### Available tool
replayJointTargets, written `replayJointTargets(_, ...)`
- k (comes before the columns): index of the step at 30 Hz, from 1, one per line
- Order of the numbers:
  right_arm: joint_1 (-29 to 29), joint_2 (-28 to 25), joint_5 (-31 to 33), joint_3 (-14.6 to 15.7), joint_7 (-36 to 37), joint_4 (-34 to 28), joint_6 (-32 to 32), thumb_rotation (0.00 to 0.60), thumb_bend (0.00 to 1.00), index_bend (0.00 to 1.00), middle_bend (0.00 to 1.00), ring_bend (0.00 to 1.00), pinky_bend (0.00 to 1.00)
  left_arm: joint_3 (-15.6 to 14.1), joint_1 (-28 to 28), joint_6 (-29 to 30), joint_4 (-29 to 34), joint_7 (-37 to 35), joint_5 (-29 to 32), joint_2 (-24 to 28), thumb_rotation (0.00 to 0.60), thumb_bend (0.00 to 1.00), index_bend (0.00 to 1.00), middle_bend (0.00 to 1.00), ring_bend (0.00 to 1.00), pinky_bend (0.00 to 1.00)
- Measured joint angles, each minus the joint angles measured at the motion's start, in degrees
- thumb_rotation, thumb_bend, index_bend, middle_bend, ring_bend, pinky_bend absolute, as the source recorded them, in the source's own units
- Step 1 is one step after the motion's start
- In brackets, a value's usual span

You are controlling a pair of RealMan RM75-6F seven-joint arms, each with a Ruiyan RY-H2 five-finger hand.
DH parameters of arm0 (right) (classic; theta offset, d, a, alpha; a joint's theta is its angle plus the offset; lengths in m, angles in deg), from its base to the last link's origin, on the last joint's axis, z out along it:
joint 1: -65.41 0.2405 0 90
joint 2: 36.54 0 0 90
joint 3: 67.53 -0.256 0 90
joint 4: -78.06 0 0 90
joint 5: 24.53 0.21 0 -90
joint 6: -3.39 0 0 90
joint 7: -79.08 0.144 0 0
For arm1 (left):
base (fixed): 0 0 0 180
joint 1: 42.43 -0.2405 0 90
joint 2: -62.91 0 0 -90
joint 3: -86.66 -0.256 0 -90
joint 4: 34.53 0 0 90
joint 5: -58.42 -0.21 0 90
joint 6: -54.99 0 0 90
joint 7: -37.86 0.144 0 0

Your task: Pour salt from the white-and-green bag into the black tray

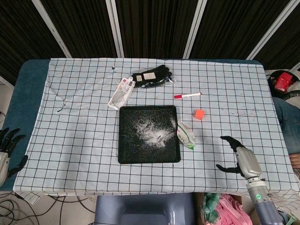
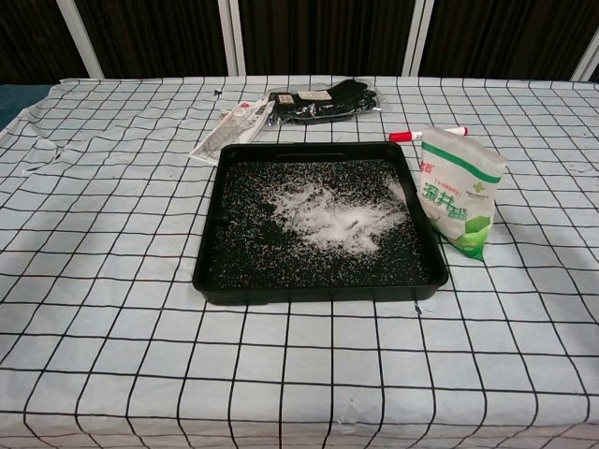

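Observation:
The black tray [image 1: 124,157] [image 2: 211,281] lies in the middle of the checked tablecloth with white salt [image 1: 149,131] [image 2: 329,217] scattered over its floor. The white-and-green bag [image 1: 185,134] [image 2: 457,192] stands upright just right of the tray, touching its right rim. My left hand [image 1: 6,149] shows at the far left edge of the head view, off the table, fingers spread and holding nothing. My right hand [image 1: 243,157] hovers near the table's front right edge, fingers apart and empty. Neither hand appears in the chest view.
Behind the tray lie a black glove [image 1: 151,76] [image 2: 325,99], a flat white packet [image 1: 120,92] [image 2: 228,130] and a red-and-white marker [image 1: 187,95] [image 2: 427,134]. A small orange cube [image 1: 199,114] sits right of the tray's far corner.

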Motion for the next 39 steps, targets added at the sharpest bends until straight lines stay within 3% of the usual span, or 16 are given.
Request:
replayJointTargets(9, 1.06, 12.78, 4.92, -1.82, -3.45, 7.01, -1.12, 0.6, 0.04, 0.17, 0.14, 0.15, 0.26, 0.7, -1.39, 1.76, 0.01, -0.33, -0.1, -0.09, 0.6, 0.32, 0.23, 0.14, 0.05, 0.09)
replayJointTargets(17, 4.48, 21.41, 11.42, -6.79, -4.24, 12.64, -4.25, 0.6, 0.03, 0.17, 0.15, 0.15, 0.25, 1.04, -2.15, 2.21, 0.56, -0.26, -0.53, 0.18, 0.6, 0.32, 0.23, 0.14, 0.05, 0.08)
replayJointTargets(39, 10.48, 32.47, 15.94, -12.89, -6.55, 22.33, -5.74, 0.6, 0.03, 0.17, 0.16, 0.15, 0.25, 2.65, -2.78, 1.39, 0.48, -0.92, 0.87, 0.34, 0.6, 0.32, 0.23, 0.14, 0.05, 0.08)
